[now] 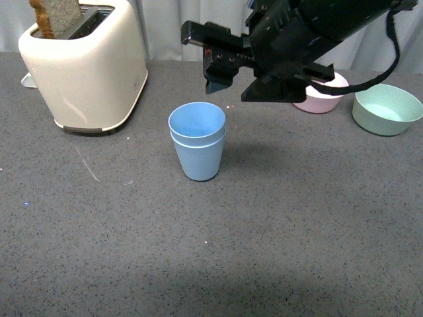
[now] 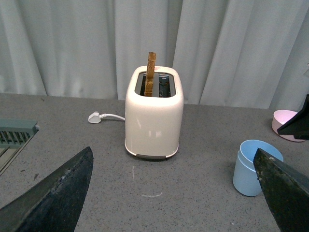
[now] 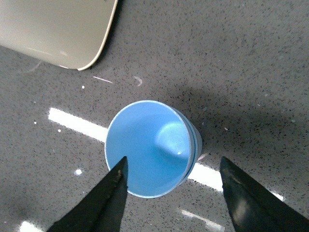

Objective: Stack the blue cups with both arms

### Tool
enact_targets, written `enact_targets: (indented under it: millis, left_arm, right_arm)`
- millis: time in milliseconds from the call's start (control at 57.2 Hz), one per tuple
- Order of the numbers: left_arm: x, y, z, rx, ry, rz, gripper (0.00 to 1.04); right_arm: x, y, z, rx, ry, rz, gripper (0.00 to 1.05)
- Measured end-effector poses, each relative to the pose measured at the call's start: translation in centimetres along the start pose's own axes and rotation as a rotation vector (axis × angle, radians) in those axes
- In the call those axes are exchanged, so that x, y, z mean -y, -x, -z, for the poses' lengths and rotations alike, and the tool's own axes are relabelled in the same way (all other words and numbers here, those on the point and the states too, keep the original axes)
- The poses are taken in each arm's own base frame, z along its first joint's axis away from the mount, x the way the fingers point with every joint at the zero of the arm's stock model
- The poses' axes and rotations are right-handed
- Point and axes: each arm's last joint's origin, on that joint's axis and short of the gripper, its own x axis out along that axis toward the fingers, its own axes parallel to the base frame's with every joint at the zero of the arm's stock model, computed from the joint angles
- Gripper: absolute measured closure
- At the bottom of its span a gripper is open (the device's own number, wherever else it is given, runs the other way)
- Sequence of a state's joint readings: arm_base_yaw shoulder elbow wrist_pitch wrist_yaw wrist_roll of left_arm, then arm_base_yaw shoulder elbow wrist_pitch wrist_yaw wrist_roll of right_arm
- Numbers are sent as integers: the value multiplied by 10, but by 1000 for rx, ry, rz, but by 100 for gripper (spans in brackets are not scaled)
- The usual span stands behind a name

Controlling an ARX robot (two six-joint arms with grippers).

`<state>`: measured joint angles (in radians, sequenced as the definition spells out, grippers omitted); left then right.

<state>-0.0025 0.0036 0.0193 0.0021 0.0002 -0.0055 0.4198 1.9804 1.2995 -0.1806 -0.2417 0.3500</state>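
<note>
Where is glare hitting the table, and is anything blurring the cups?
Right wrist view: bright glare streaks on the table on either side of the cups, plus a small highlight inside them; the rims are sharp. Front view: no glare, only a soft shadow right of the cups, with crisp edges. Left wrist view: even light, and the cups are clear.
</note>
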Motion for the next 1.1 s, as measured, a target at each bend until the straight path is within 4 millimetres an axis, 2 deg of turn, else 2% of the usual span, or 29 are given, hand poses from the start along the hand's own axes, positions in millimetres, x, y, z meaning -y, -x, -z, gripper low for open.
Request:
enact_targets:
  millis: [105, 157, 227, 245, 297, 385, 472, 542, 630, 700, 770, 980, 1102]
  left_arm:
    - [0, 0, 0, 0, 0, 0, 7]
    - [0, 0, 0, 0, 0, 0, 7]
    - [0, 0, 0, 0, 0, 2, 7]
    - [0, 0, 0, 0, 0, 2, 7]
    - [0, 0, 0, 0, 0, 0, 7]
    - [0, 0, 0, 0, 0, -3, 7]
    - [0, 0, 0, 0, 0, -3, 7]
    - [0, 0, 0, 0, 0, -2, 7]
    - [0, 0, 0, 0, 0, 0, 7]
    - [0, 0, 0, 0, 0, 0, 7]
    - [0, 0, 0, 0, 0, -1, 7]
    - [0, 0, 0, 0, 0, 0, 7]
    - [0, 0, 0, 0, 0, 0, 7]
  right_arm:
    - [2, 17, -1, 81, 6, 17, 27]
    - [3, 17, -1, 202, 51, 94, 27]
    - [13, 20, 9, 466, 149, 267, 37]
    - [18, 23, 15, 541, 172, 344, 41]
    - [31, 33, 32, 701, 191, 423, 50]
    - [45, 57, 49, 858, 206, 448, 62]
    - [53, 91, 61, 982, 216, 443, 78]
    - [59, 106, 72, 999, 222, 446, 89]
    - [70, 112, 94, 987, 228, 453, 103]
    - [78, 115, 111, 944, 235, 460, 104]
    - [81, 123, 120, 941, 236, 458, 104]
    - [89, 155, 153, 949, 232, 462, 104]
    - [90, 165, 165, 953, 234, 458, 104]
